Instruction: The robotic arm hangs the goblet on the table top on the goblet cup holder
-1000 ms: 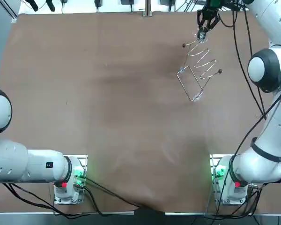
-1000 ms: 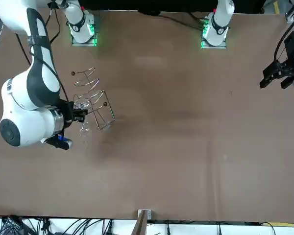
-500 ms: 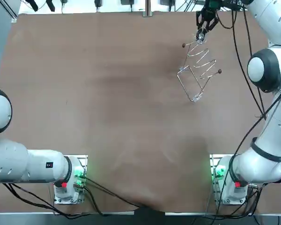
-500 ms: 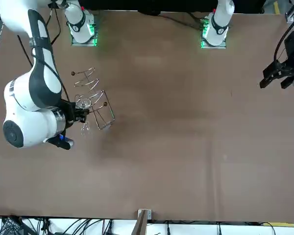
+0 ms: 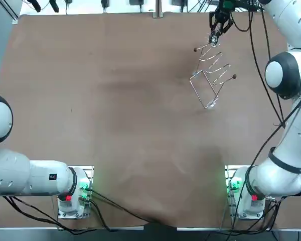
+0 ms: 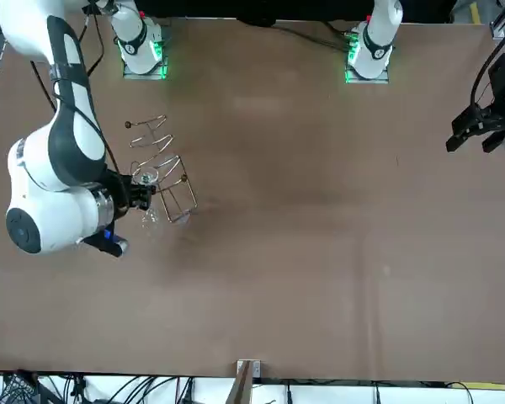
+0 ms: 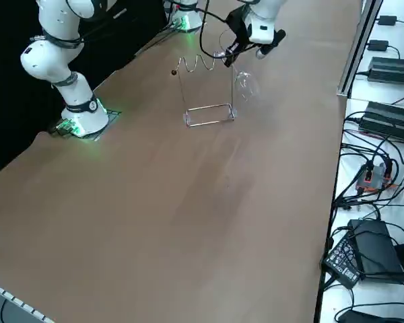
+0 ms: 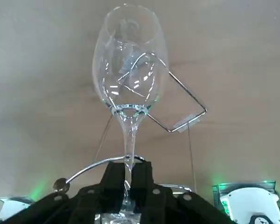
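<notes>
A clear goblet [image 8: 129,65] hangs bowl-down above the table, and my right gripper [image 8: 127,181] is shut on its stem just under the foot. From overhead, the right gripper [image 5: 214,33] and the goblet [image 5: 212,40] are at the far right of the table, at the far end of the wire goblet holder [image 5: 211,75]. From the side, the goblet's bowl [image 7: 246,85] hangs beside the holder's [image 7: 205,94] wavy top rail, below the gripper [image 7: 230,54]. From across the table, the goblet's foot [image 6: 146,177] lies at the rail's end by the gripper [image 6: 140,193]. The holder's [image 8: 179,112] wire base shows behind the bowl.
The holder's [image 6: 163,168] rectangular base rests on the brown table [image 5: 115,110]. Beyond the table's right edge lie power units and cables [image 7: 384,67]. A metal bracket [image 5: 157,13] stands at the far edge. The right arm's elbow [image 5: 281,75] hangs over the right side.
My right gripper has carried the goblet slightly to the robot's left and toward the near edge, against the rail's end. The holder has shifted a little with it.
</notes>
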